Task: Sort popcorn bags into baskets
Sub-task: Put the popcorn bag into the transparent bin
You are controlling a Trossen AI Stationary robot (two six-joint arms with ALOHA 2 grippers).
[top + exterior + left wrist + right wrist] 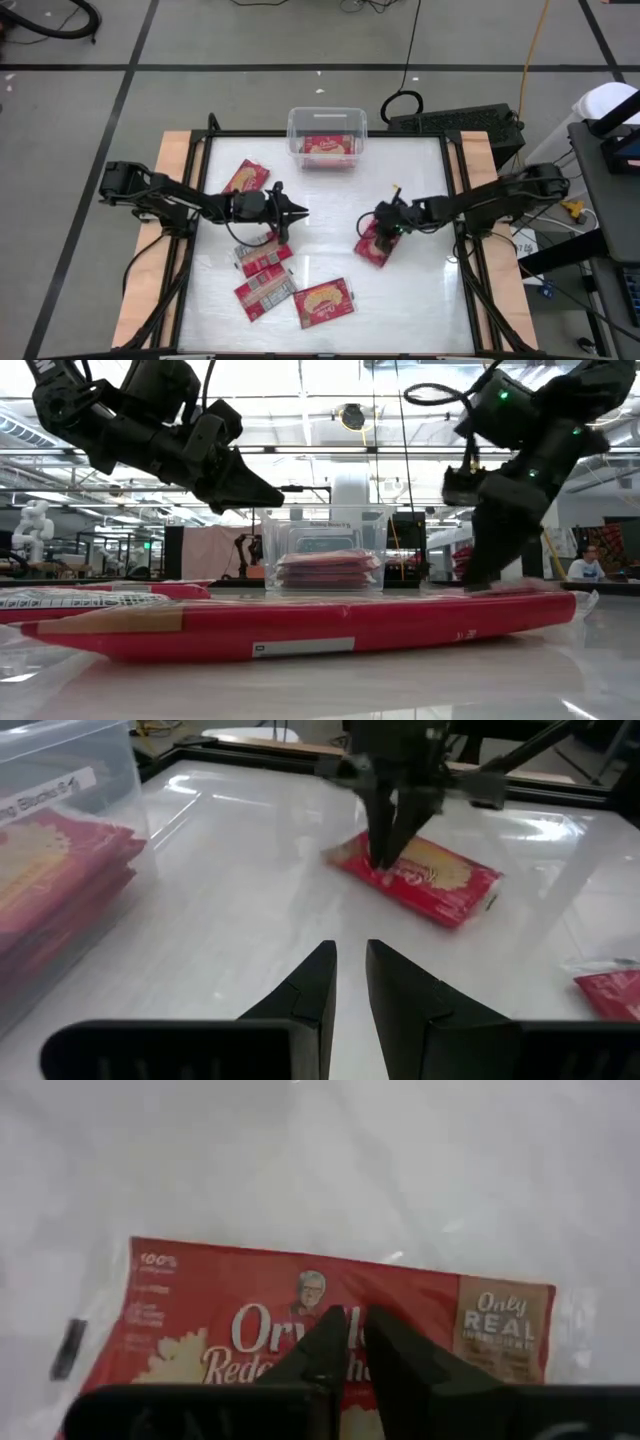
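A clear plastic basket (pixel 326 138) stands at the table's far edge with red popcorn bags (pixel 328 570) stacked flat inside. My right gripper (pixel 381 230) is shut, its tips down on one popcorn bag (pixel 425 880) lying picture side up at centre right. My left gripper (pixel 297 212) is slightly open and hovers over the table's middle, pointing toward the right arm and touching nothing. Several more bags lie flat: one at far left (pixel 245 178), two label side up (pixel 263 258), (pixel 265 292), and one near the front edge (pixel 325 302). My right gripper meets the bag's printed top face (pixel 300 1305) with its shut fingertips (pixel 384 858), a little in from one long edge. The fingers come steeply from above, slanting in from the table's right. The bag lies flat on the table. Whether the tips pinch any wrapper I cannot tell.
A black frame (pixel 330 133) and wooden side strips (pixel 170 170) border the white tabletop. Bare surface lies between the two grippers and in front of the basket. A black box-like object sits beyond the far right corner. A person (pixel 585 565) sits in the room behind.
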